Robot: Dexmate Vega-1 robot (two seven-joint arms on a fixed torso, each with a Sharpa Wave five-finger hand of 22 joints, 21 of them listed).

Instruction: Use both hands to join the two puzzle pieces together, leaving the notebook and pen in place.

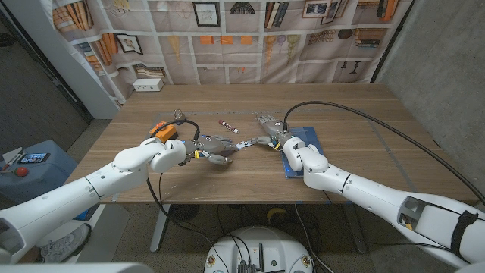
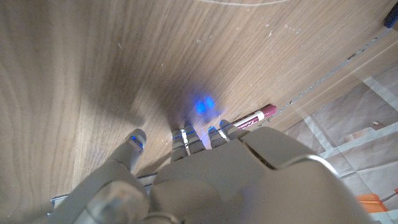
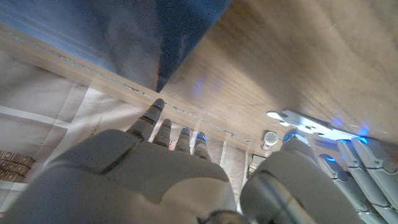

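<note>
Both hands met at the middle of the table (image 1: 356, 144), with the white puzzle pieces (image 1: 244, 143) between their fingertips. The left hand (image 1: 214, 148) reached in from one side and the right hand (image 1: 270, 132) from the other; whether either actually pinched a piece, I could not tell. The notebook (image 1: 307, 137) lay under the right wrist, and the pen (image 1: 229, 127) lay just behind the hands.
</note>
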